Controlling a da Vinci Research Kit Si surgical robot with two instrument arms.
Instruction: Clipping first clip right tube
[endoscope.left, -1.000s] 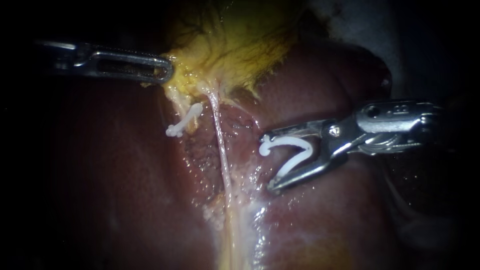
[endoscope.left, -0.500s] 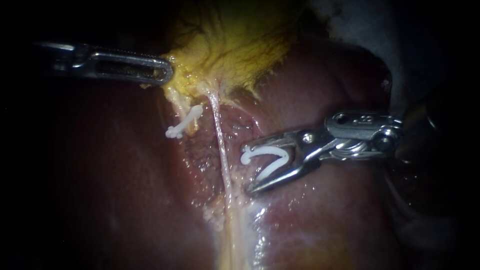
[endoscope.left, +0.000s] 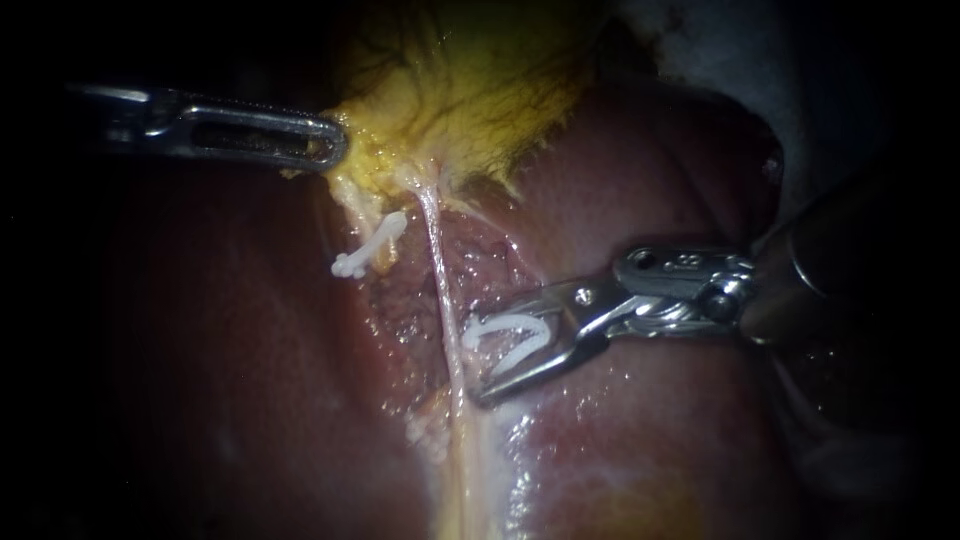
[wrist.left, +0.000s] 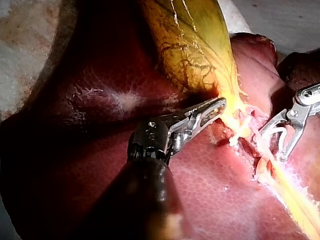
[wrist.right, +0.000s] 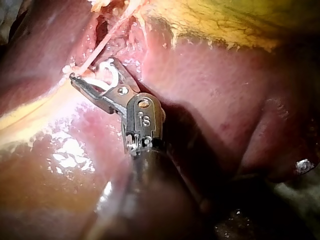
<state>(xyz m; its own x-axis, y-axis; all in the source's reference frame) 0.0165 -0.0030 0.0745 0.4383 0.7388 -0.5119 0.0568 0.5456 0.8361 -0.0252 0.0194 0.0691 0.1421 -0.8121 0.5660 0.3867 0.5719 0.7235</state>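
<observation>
**Get the tube deep in the clip before squeezing**

The right instrument reaches in over the liver. Its hand is spread wide and carries an open clip, with one white leg along each jaw. The clip's mouth faces the right tube, the thin pale strand running down from the gallbladder. The tips are just at the strand, but I cannot tell whether it already lies inside the mouth.

To do this well, I would ease forward until the tube sits deep between the legs and both tips show beyond it. The clip should lie crosswise to the strand (not slanted along it) before I squeeze. The lower jaw lies close to the liver and should not dig in.

The left instrument has its hand closed on the gallbladder's lower edge, which appears to hold the strand taut. A closed clip sits on the neighbouring tube, apart from the work.

Beyond the liver, the left wrist view shows a pale, mottled surface. Little of the room shows.
</observation>
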